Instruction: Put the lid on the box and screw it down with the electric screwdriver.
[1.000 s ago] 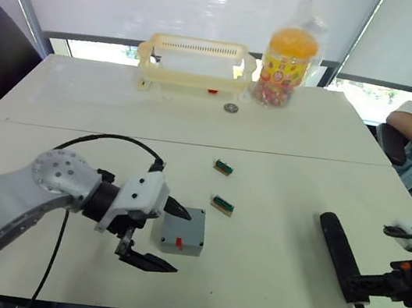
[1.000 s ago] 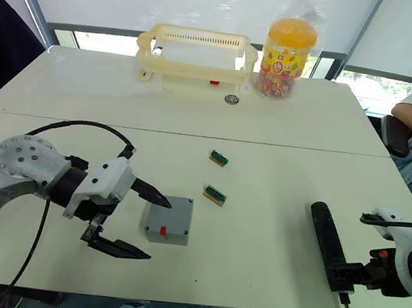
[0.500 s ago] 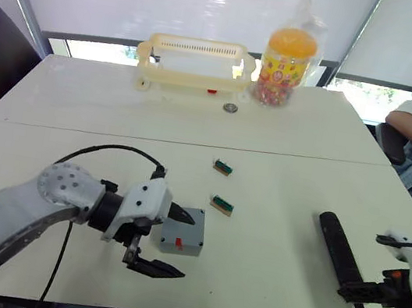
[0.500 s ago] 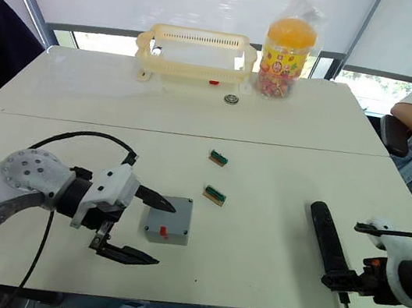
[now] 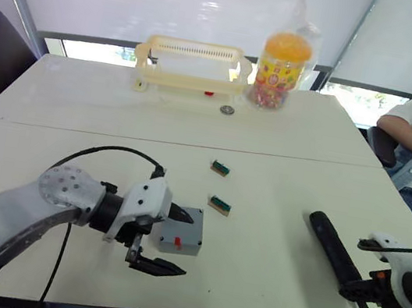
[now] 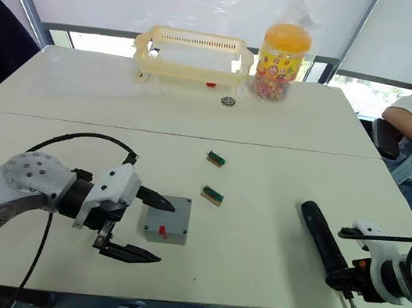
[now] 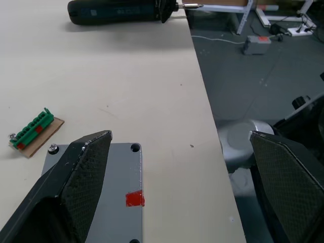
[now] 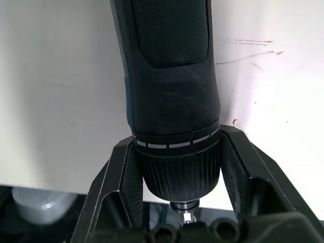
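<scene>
I see the left gripper (image 6: 145, 227) spread wide beside the box (image 6: 167, 219) (lid on top). Right gripper (image 8: 177, 174) clamps the screwdriver (image 6: 322, 238), near right. The far basket's (image 6: 192, 57) contents are unclear.

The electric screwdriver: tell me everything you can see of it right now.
The electric screwdriver is a long black cylinder with a textured grip, a ribbed collar and a thin metal bit. It lies flat near the table's near right edge, with the bit poking out past that edge. The right gripper has one finger on each side of the collar end; the fingers look closed against it.
</scene>
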Motion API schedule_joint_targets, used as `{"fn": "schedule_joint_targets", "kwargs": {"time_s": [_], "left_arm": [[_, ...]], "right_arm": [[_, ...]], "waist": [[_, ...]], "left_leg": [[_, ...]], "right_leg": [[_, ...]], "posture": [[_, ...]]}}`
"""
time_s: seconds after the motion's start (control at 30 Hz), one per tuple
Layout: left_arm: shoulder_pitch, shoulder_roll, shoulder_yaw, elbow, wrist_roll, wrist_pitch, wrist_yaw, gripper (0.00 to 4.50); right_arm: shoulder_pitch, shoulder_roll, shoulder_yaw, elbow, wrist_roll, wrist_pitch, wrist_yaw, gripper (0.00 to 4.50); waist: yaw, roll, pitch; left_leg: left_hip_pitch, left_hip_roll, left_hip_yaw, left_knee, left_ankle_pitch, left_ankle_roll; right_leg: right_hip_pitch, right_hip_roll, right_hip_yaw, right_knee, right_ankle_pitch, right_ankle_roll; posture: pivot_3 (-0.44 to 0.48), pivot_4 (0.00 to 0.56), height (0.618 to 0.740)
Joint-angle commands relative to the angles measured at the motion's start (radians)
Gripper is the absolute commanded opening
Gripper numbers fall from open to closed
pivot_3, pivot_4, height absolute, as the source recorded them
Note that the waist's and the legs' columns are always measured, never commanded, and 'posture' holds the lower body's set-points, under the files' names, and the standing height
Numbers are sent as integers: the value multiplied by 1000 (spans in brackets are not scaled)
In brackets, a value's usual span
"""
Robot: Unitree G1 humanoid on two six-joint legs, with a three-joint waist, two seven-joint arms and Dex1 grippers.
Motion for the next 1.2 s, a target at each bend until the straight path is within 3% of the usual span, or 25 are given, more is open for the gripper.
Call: {"fn": "schedule_joint_targets", "kwargs": {"time_s": [0.03, 0.13, 0.23, 0.43, 0.67, 0.77, 0.97, 1.2], "left_arm": [[-42, -25, 53, 98, -13, -15, -9, 4500], [-125, -42, 78, 248, -11, -17, -35, 4500], [-205, -27, 60, 352, 30, -39, -86, 4500], [-253, -24, 5, 383, 100, -62, -145, 4500], [-181, -24, -20, 318, 155, -101, -148, 4500], [-145, -33, 1, 301, 161, -118, -129, 3676], [-110, -66, -23, 271, 180, -132, -97, 799], [-97, -135, -85, 291, 252, -173, -67, 799]], "right_arm": [[-165, 127, -250, 25, -18, -164, -98, 1686], [-333, 286, -392, -95, 42, -283, -190, 1686], [-449, 492, -406, -277, 84, -446, -293, 1686], [-408, 830, -164, -490, 113, -628, -376, 1686], [-253, 1017, 94, -519, 37, -778, -385, 1686], [-199, 1030, 165, -506, -2, -840, -358, 1686], [-123, 1002, 227, -479, -33, -908, -295, 1686], [-97, 992, 281, -445, -80, -951, -270, 1686]], "waist": [[-2, 7, 4], [6, 25, 10], [4, 26, 10], [4, 25, 9], [6, 26, 9], [4, 26, 9], [2, 26, 9], [2, 25, 9]], "left_leg": [[0, 0, 1, 0, 0, 0], [-2, -2, 3, 2, 0, 0], [-7, -1, 2, -1, 0, 0], [-18, 1, -4, -3, 4, -7], [-18, -4, -2, 0, 2, -4], [-17, -3, -3, 0, 3, -4], [-17, -3, -3, 0, 3, -4], [-16, -3, -3, 0, 3, -4]], "right_leg": [[0, 0, 1, 0, 0, 0], [-4, 0, 4, 2, 3, 5], [-10, 5, 1, 6, 4, 5], [-22, 5, 0, 6, 5, 2], [-21, -1, 2, 6, 6, 5], [-21, 0, 2, 9, 6, 5], [-21, 1, 2, 10, 6, 5], [-21, 1, 2, 10, 6, 5]], "posture": [[0, 150, 740], [0, 150, 740], [0, 150, 740], [0, 150, 740], [0, 150, 740], [0, 150, 740], [0, 150, 740], [0, 150, 740]]}}
